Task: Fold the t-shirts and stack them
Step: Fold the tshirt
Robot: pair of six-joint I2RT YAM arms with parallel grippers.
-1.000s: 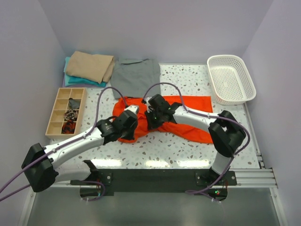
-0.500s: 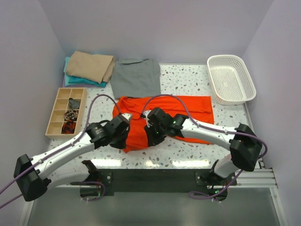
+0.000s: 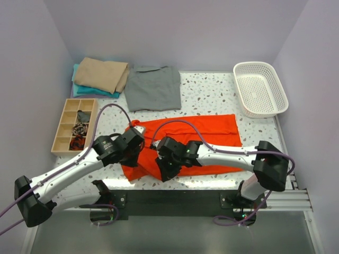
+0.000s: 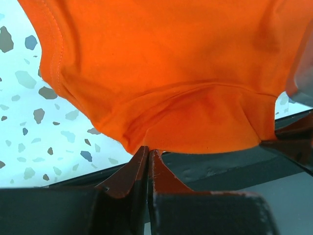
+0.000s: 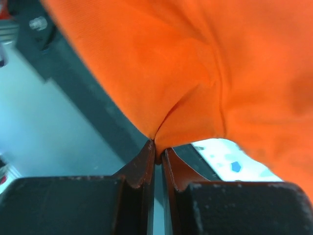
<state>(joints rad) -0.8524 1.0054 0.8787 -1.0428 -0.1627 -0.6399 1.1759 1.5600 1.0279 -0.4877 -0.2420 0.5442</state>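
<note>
Two arms: both reach across the near middle of the table [image 3: 212,90], with the left gripper [image 3: 132,159] at the near-left corner of the orange-red t-shirt [image 3: 201,132] and the right gripper [image 3: 164,170] just to its right.
Orange-red t-shirt: spread sideways across the near half of the table, its right part lying flat and its near-left part bunched under the two wrists.
Left gripper, wrist view [image 4: 148,152]: fingers nearly together, nipping a fold at the shirt's hem [image 4: 195,132]; the cloth hangs up and away from the tips, with speckled tabletop to the left and the dark near rail behind.
Right gripper, wrist view [image 5: 157,149]: fingers drawn in to a thin slit, pinching a pleat of the same cloth [image 5: 195,73]; creases fan out from the pinch.
Top view only: the fingertips are hidden by the wrists, so the grip cannot be read here.
Grey t-shirt [image 3: 153,87]: flat at the far middle, apart from the orange one.
Tan t-shirt [image 3: 101,74]: folded, on top of the teal t-shirt [image 3: 85,91] at the far left.
White mesh basket [image 3: 259,90]: far right.
Wooden tray [image 3: 59,127]: left edge, small items in some compartments.
</note>
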